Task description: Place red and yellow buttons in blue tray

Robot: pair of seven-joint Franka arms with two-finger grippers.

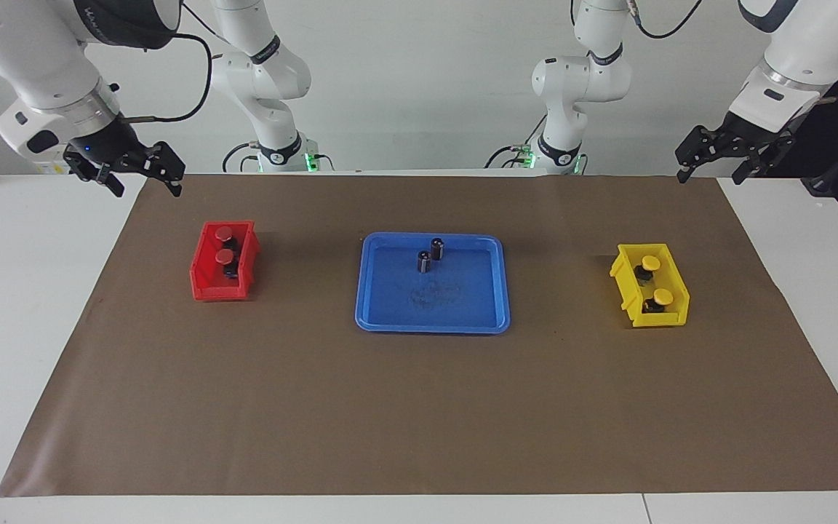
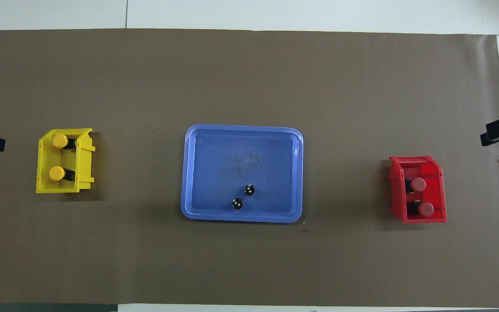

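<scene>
— So where are the red and yellow buttons sitting?

— Two red-capped buttons (image 1: 224, 244) are lying in the small red bin (image 1: 204, 280), toward the right arm's end of the surface (image 1: 26, 306). Two yellow-capped buttons (image 1: 656, 279) are lying in the small yellow bin (image 1: 626, 280), toward the left arm's end. Within each bin, one button is sitting nearer the robots than the other.

— And the blue tray?

— The blue tray (image 1: 375, 291) is resting midway between the two bins, on the brown mat (image 1: 419, 415) that is covering most of the surface. None of the capped buttons is lying in it. Two dark capless cylinders (image 1: 431, 255) are standing upright in the tray, close together, in the part nearer the robots.

— What are the arms doing?

— Both are waiting. The right end effector (image 1: 144, 175) is hanging in the air by the middle of the mat's edge at the right arm's end, with its fingers spread apart and nothing between them. The left end effector (image 1: 726, 161) is hanging by the middle of the mat's edge at the left arm's end, likewise standing wide and gripping nothing.
</scene>
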